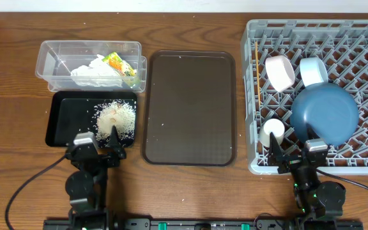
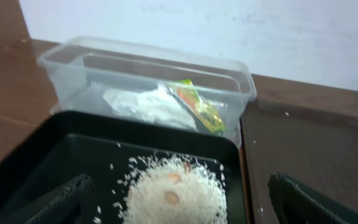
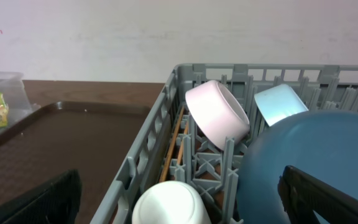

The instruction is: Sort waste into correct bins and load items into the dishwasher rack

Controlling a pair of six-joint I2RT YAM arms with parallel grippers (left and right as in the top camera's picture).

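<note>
Now the left tool (image 1: 99, 143) gapes empty just short of the rice crumbs (image 1: 115, 119) in the black tray (image 1: 62, 128); the right tool (image 1: 295, 155), also apart, faces the blue plate (image 1: 324, 114) inside the rack (image 1: 253, 38).

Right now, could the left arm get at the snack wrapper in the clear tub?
Probably yes: the left gripper is open, the tub has no lid, and the wrapper lies uncovered.

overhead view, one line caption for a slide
Left gripper and right gripper open; tissue and wrapper in clear tub, crumbs on black tray, dishes in grey rack.
</note>
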